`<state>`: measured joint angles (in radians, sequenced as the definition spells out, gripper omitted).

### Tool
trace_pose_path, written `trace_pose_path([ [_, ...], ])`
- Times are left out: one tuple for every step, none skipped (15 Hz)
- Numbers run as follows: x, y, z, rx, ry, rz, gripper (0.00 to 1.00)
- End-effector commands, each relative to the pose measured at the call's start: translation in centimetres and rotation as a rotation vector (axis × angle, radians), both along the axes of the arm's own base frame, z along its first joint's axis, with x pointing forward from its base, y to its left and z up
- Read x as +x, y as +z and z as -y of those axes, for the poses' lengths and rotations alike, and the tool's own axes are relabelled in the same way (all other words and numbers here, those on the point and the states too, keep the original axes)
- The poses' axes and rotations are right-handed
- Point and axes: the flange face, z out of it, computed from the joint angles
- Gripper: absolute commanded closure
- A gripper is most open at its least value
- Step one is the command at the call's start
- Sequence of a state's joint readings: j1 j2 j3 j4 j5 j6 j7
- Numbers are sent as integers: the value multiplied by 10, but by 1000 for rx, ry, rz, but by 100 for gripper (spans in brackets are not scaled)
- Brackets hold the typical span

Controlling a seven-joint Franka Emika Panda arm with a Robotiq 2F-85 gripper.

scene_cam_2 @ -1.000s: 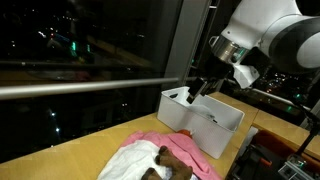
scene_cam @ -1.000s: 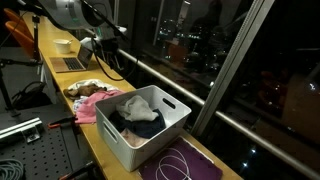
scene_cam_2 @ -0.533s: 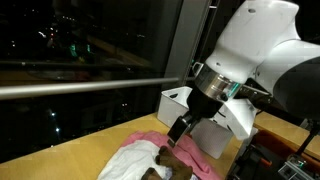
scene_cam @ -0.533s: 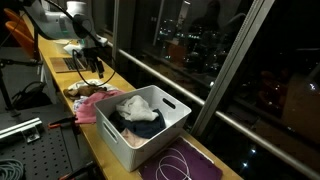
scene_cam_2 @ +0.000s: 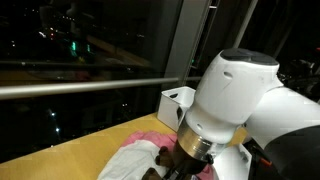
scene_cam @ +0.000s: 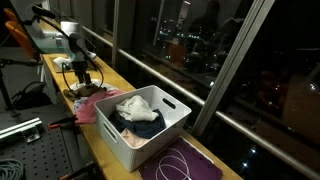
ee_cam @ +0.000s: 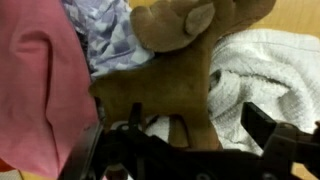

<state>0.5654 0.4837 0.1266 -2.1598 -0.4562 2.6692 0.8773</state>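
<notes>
In the wrist view a brown plush toy (ee_cam: pixel 175 60) lies on a pile of laundry, with a pink cloth (ee_cam: pixel 35 80) to its left, a white towel (ee_cam: pixel 255 65) to its right and a blue patterned cloth (ee_cam: pixel 105 35) behind it. My gripper (ee_cam: pixel 185 135) is open, low over the pile, with its fingers on either side of the toy's lower part. In an exterior view the gripper (scene_cam: pixel 78 80) hangs just above the pile (scene_cam: pixel 85 97). In the other exterior view the arm (scene_cam_2: pixel 240 110) hides the right part of the pile.
A white bin (scene_cam: pixel 172 122) holding dark and white clothes stands beside the pile and also shows behind the arm (scene_cam_2: pixel 175 100). A purple mat with a white cable (scene_cam: pixel 185 165) lies past the bin. A window with a rail (scene_cam: pixel 170 75) runs along the bench.
The arm has swung to the laundry pile and lowered over the plush toy. The gripper stays open.
</notes>
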Motion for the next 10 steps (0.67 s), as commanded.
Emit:
trace_pose_path([
  [8,-18,-4,-29,0,-2,0],
  [9,-22,-3,-35,1,-5,0],
  [10,-26,-4,-37,1,-8,0],
  [11,-30,-5,-38,1,-12,0],
  [11,-36,-5,-39,0,-15,0],
  [11,-40,-5,-38,-2,-17,0],
  [11,-45,-4,-39,-5,-21,0],
  [10,-49,-3,-38,-6,-25,4],
  [10,-52,-1,-38,-10,-27,26],
  [9,-54,1,-37,-13,-28,29],
])
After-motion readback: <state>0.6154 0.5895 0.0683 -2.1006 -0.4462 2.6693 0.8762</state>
